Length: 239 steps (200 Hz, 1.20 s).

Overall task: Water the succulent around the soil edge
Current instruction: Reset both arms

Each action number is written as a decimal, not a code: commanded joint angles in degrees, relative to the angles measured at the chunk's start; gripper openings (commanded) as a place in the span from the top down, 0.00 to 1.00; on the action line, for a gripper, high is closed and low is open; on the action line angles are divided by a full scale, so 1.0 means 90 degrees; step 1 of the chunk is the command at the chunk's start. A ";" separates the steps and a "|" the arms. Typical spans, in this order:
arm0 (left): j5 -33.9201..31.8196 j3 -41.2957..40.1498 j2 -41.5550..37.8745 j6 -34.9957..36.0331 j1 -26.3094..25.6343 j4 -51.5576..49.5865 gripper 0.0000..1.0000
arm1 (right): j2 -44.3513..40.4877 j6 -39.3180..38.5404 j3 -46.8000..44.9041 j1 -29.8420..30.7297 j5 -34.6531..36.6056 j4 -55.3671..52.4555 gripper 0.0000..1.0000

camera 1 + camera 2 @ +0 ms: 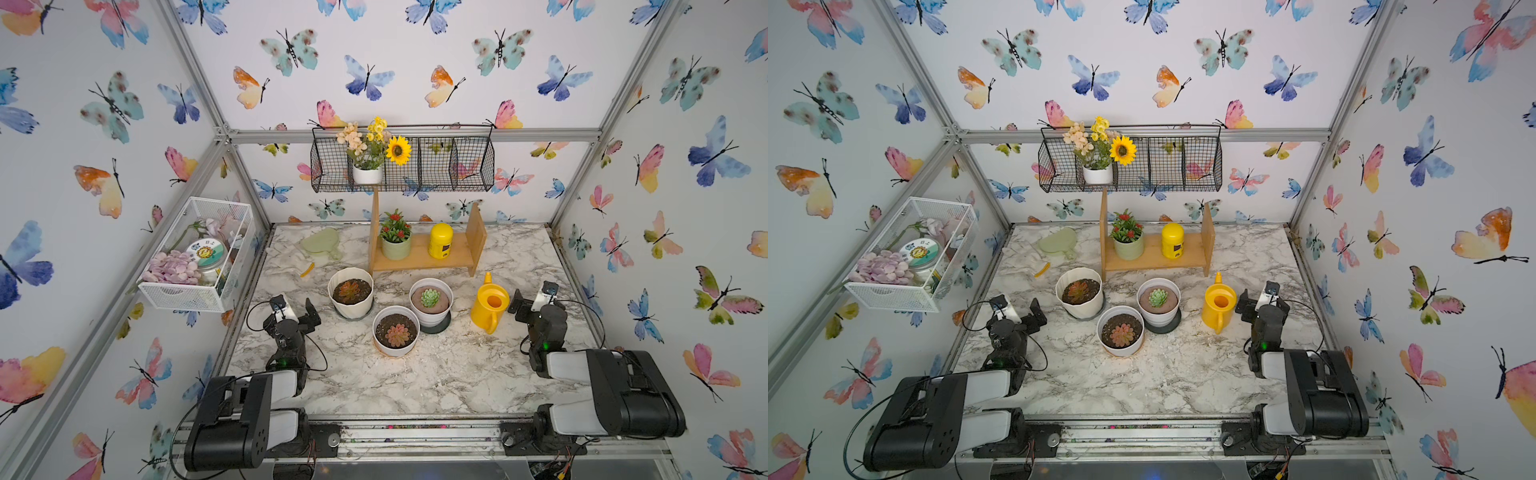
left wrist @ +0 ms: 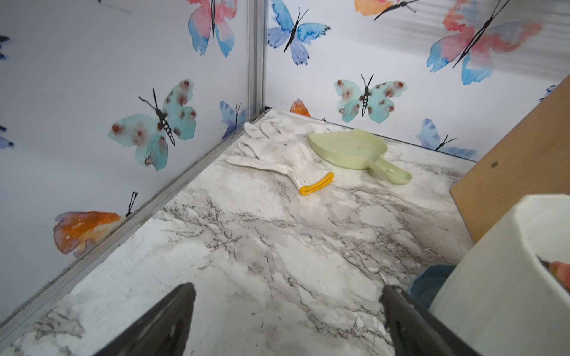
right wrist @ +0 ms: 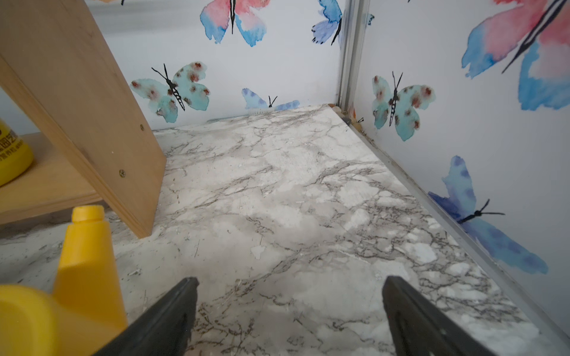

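Note:
The succulent (image 1: 348,291) (image 1: 1077,291), a reddish-brown and green rosette, sits in dark soil in a cream ribbed pot (image 1: 352,311) (image 2: 493,277) left of the table's middle. The soil edge (image 1: 365,286) rings it just inside the rim. A yellow watering can (image 1: 490,303) (image 1: 1219,304) (image 3: 83,262) stands upright at the right. My right gripper (image 1: 533,301) (image 3: 290,283) hangs open just right of the can, over bare marble. Just left of the cream pot, my left gripper (image 1: 297,311) (image 2: 287,289) is also open and holds nothing.
A pink rosette in a white pot (image 1: 397,334) and a pale green rosette in another white pot (image 1: 430,300) stand between the cream pot and the can. Behind them is a wooden shelf (image 1: 424,257). A glove (image 2: 277,154) and a green scoop (image 2: 354,151) lie at the back left.

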 commanded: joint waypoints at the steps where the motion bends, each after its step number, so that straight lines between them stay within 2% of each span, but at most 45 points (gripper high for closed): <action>1: 0.0349 -0.0062 0.0721 0.0434 -0.0129 0.1443 0.02 | 0.0302 0.0000 -0.0168 -0.0025 -0.0269 0.1324 0.02; 13: 0.0529 0.0117 0.1021 0.0593 -0.0155 0.1520 0.01 | 0.0129 0.0026 -0.0065 -0.0024 -0.0342 0.0693 0.02; 30: 0.0504 0.0547 0.0635 0.0537 -0.0233 0.0030 0.02 | 0.0616 -0.0061 -0.0412 -0.0022 -0.0508 0.1887 0.02; 41: 0.0467 0.0368 0.0855 0.0616 -0.0233 0.0817 0.02 | 0.0913 -0.0096 -0.0509 -0.0015 -0.0446 0.2626 0.02; 51: 0.0481 0.0318 0.0911 0.0632 -0.0236 0.0951 0.02 | 0.0694 -0.0070 -0.0402 -0.0015 -0.0474 0.2049 0.02; 62: 0.0472 0.0462 0.0762 0.0594 -0.0234 0.0351 0.02 | 0.0423 -0.0012 -0.0236 -0.0008 -0.0381 0.1239 0.02; 67: 0.0501 0.0538 0.0661 0.0557 -0.0236 0.0081 0.02 | 0.0509 -0.0026 -0.0281 -0.0006 -0.0404 0.1456 0.02; 84: 0.0475 0.0425 0.0804 0.0605 -0.0237 0.0570 0.02 | 0.0787 -0.0088 -0.0389 0.0004 -0.0397 0.2197 0.02; 96: 0.0475 0.0524 0.0675 0.0581 -0.0248 0.0161 0.02 | 0.0624 -0.0073 -0.0337 0.0013 -0.0426 0.1802 0.02; 106: 0.0463 0.0483 0.0738 0.0602 -0.0246 0.0377 0.02 | 0.0472 -0.0039 -0.0271 0.0014 -0.0385 0.1408 0.02; 132: 0.0465 0.0497 0.0715 0.0603 -0.0245 0.0295 0.01 | 0.0687 -0.0130 -0.0283 0.0014 -0.0562 0.1826 0.02; 142: 0.0467 0.0508 0.0701 0.0592 -0.0251 0.0238 0.02 | 0.0697 -0.0202 -0.0021 0.0014 -0.0719 0.1379 0.02; 158: 0.0461 0.0518 0.0706 0.0592 -0.0251 0.0233 0.02 | 0.0680 -0.0488 0.0424 0.0014 -0.1390 0.0422 0.02; 182: 0.0461 0.0517 0.0708 0.0602 -0.0252 0.0241 0.01 | 0.0796 -0.0700 0.0473 0.0014 -0.1840 0.0528 0.02; 239: 0.0464 0.0518 0.0704 0.0602 -0.0259 0.0247 0.02 | 0.0766 -0.0703 0.0492 0.0014 -0.1846 0.0427 0.02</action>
